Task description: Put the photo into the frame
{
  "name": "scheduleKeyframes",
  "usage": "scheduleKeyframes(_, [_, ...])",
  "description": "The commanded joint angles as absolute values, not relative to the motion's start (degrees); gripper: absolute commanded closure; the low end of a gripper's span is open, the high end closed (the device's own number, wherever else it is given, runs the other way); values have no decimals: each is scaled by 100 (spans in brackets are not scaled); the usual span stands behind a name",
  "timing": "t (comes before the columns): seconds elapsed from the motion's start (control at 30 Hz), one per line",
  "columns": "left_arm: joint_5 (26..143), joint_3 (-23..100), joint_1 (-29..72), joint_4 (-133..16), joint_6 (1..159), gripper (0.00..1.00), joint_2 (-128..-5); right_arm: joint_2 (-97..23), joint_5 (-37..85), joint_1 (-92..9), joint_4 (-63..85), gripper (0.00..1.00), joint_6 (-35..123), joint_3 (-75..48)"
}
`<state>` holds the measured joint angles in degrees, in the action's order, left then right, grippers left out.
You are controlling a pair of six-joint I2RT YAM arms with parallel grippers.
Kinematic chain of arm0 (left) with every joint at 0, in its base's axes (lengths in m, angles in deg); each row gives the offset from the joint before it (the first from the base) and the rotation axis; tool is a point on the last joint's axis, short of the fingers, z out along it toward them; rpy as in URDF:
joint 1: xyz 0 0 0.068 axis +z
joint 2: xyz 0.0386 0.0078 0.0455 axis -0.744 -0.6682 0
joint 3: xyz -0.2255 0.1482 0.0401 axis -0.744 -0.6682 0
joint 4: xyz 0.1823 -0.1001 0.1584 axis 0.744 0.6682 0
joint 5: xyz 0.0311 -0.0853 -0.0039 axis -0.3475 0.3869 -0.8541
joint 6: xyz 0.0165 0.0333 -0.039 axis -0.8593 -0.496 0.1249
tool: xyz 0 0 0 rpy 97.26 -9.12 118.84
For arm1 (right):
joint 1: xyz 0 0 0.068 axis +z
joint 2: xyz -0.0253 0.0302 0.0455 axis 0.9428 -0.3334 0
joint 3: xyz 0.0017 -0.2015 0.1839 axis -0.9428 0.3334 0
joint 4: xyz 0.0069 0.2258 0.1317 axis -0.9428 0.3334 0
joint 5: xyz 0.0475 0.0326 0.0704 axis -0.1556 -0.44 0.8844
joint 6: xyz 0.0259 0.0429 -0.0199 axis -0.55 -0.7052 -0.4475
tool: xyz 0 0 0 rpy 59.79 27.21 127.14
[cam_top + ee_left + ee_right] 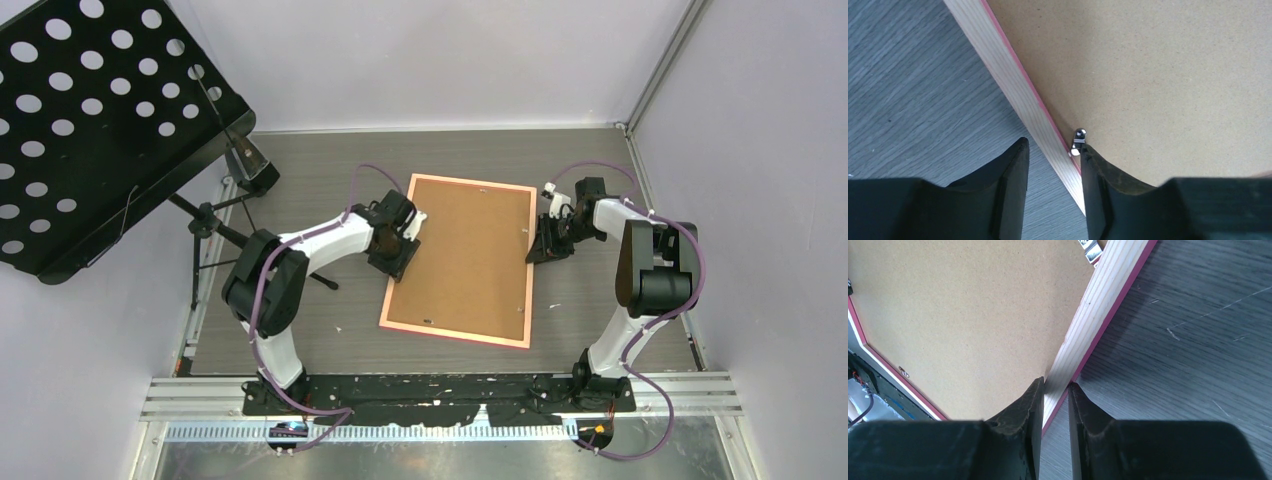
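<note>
- Your right hand (1055,385) pinches the right rail of the frame (455,336), which lies back-up on the bench (570,300), its brown backing board (465,260) uppermost.
- Your left hand (1053,150) straddles the left rail, jaws parted and gripping nothing, one fingertip beside a small metal clip (1079,140).
- The photo shows in no view; you cannot tell whether it sits under the board.
- The step in hand looks like clip work: next, likely, nudge that clip while your right hand steadies the frame.
</note>
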<state>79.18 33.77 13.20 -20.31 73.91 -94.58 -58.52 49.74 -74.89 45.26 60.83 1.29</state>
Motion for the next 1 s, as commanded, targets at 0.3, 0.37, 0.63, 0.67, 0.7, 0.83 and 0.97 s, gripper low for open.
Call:
scheduleKeyframes(0.3, [7882,3135,1289,-2576,7144,88,-9301,-6005,4681,-7526,4415,95,6259,96])
scheduleKeyframes(0.37, [7914,3095,1280,-2635,7121,94,-9250,-6001,4669,-7525,4408,95,6259,95])
scheduleKeyframes(0.63, [8073,3180,1255,-2612,7025,100,-9192,-6002,4628,-7518,4404,94,6268,80])
scheduleKeyframes(0.67, [8095,3219,1251,-2593,7012,100,-9192,-6005,4627,-7518,4408,95,6269,79])
scheduleKeyframes(0.7, [8104,3258,1256,-2565,7006,98,-9182,-6002,4626,-7518,4404,94,6269,78])
scheduleKeyframes(0.83, [8086,3400,1256,-2416,7025,64,-9205,-6016,4632,-7518,4403,95,6265,63])
scheduleKeyframes(0.97, [8048,3512,1247,-2326,7039,52,-9301,-6018,4630,-7510,4408,95,6255,65])
